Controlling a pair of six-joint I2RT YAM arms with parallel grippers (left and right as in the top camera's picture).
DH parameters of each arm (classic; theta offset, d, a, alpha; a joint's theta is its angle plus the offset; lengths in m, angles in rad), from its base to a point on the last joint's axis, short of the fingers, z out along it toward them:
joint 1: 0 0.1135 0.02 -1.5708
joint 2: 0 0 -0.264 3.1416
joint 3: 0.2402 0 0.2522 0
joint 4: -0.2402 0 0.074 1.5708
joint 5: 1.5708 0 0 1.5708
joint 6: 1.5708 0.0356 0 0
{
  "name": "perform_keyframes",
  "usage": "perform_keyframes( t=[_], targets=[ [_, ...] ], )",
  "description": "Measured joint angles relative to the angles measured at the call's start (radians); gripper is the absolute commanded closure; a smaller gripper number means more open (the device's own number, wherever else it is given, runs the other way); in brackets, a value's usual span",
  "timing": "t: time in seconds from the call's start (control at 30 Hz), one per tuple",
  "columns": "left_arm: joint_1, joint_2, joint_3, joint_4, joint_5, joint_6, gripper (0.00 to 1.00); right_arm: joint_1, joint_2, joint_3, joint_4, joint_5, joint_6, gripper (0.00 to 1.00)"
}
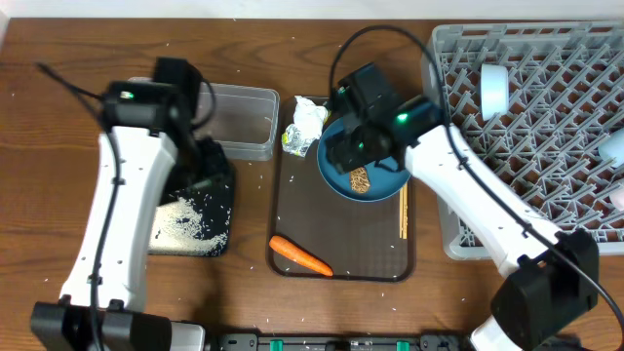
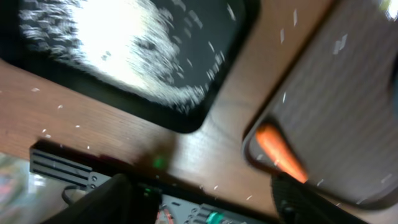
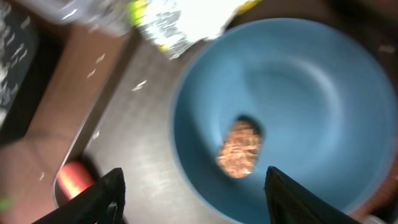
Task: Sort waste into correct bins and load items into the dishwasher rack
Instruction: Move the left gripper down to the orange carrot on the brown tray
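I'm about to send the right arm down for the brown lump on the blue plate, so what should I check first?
1. Right gripper open and empty: ok.
2. Brown lump in plain view, alone on the blue plate: ok.
3. Lump centred between the right fingers: cannot tell, the view is blurred.
4. Black tray free to receive it: not ok, the left gripper hangs over that tray, open.
5. Wrapper clear of the plate rim: cannot tell, they lie very close.
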Motion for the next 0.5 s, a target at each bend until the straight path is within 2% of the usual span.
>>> perform_keyframes(
  t=[0.27, 0.5],
  targets=[
    [-0.270, 0.013, -0.324, 0.205, 0.047, 0.103, 0.32, -0.253, -0.001, 0.000, 0.001, -0.016, 0.098, 0.35],
    [-0.481, 0.016, -0.400, 0.331, 0.058, 0.217, 0.35, -0.372, -0.005, 0.000, 0.002, -0.110, 0.116, 0.34]
  ],
)
